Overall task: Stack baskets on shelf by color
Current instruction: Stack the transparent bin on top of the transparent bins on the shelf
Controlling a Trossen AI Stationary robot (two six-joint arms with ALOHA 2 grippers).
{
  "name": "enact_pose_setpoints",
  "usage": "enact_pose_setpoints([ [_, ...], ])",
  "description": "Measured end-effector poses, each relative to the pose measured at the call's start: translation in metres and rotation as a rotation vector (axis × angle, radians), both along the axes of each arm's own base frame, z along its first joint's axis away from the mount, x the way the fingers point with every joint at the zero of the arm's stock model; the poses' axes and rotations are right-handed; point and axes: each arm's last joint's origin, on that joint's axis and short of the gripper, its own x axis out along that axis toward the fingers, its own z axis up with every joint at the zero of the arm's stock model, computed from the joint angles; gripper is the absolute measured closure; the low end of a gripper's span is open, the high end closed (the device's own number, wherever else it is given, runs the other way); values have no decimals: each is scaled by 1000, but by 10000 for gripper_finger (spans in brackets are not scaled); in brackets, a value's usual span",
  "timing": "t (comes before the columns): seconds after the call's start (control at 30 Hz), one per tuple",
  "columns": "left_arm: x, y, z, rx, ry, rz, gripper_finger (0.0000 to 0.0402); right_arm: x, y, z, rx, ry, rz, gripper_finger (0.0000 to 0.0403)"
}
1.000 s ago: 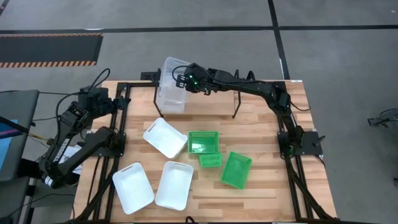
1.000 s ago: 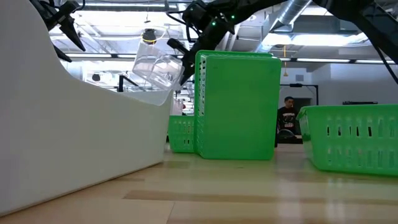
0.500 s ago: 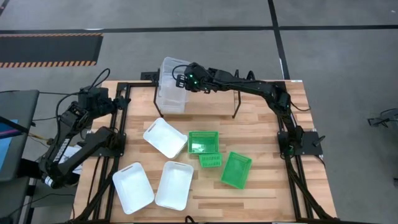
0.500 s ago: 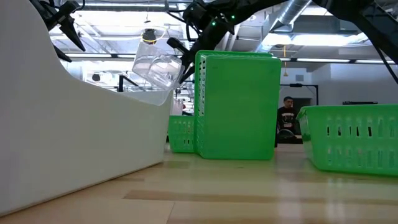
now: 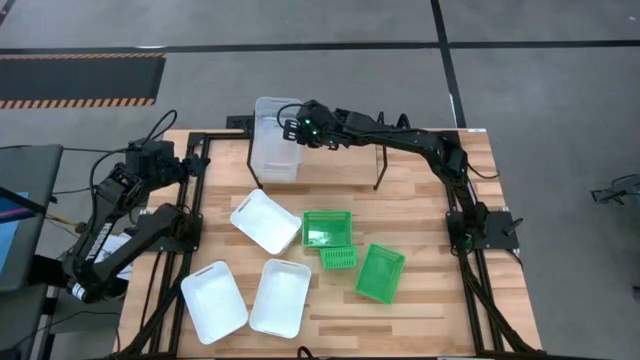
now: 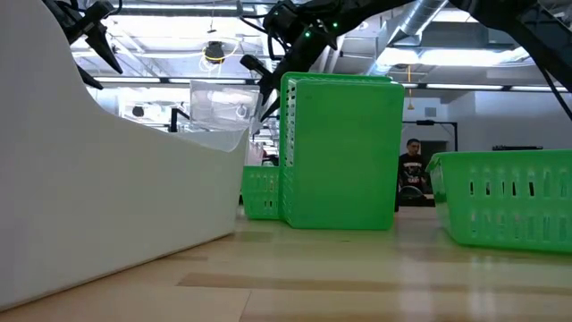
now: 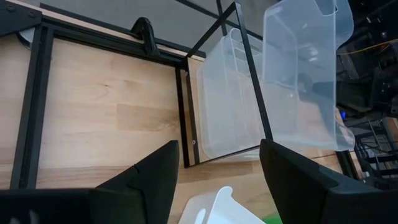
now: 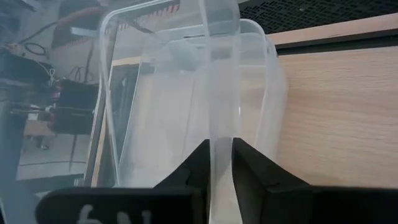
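Observation:
A clear basket [image 5: 276,125] sits level at the left end of the black shelf [image 5: 381,172], over another clear basket [image 7: 225,93] that shows behind the shelf's rods. How the two nest, I cannot tell. My right gripper [image 8: 219,168] is open at the top basket's right-hand wall, one finger on each side. Three white baskets [image 5: 265,220] [image 5: 213,300] [image 5: 280,297] and three green baskets [image 5: 327,228] [image 5: 338,258] [image 5: 380,272] lie on the table. My left gripper [image 7: 217,186] waits open above the table's left side. My right gripper has one finger [image 8: 198,163] inside the top clear basket and one outside, with the basket's thin wall [image 8: 219,124] in the narrow gap between them. The fingers slant down from the table's right. Whether they touch the wall, I cannot tell.
The black frame rails [image 5: 195,190] run along the table's left and right sides. In the low view a white basket [image 6: 107,179] and an upright green basket [image 6: 344,152] stand close to the camera. A person [image 6: 413,170] is far behind the table.
The top clear basket hung tilted at my right gripper. It has tipped level and dropped a little onto the shelf's left end. My right arm has stayed where it was.

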Motion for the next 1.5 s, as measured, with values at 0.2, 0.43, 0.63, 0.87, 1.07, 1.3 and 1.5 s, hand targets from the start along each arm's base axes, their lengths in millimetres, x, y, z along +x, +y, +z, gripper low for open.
enact_pose_setpoints([
  [0.2,0,0,0,0,0,0,189,0,-2,1,-4,-11,-4,323],
  [0.43,0,0,0,0,0,0,189,4,-4,6,-24,-81,-12,309],
  [0.63,0,0,0,1,2,3,189,5,-5,9,-36,-114,-11,295],
  [0.87,0,0,0,1,2,5,189,15,-2,-6,19,-130,16,291],
  [1.07,0,0,0,2,-6,11,189,23,-1,-16,56,-154,57,291],
  [1.3,2,4,8,63,-75,25,189,21,-1,-10,43,-164,61,291],
  [1.5,6,9,5,29,-49,-8,189,21,0,-11,41,-146,71,291],
])
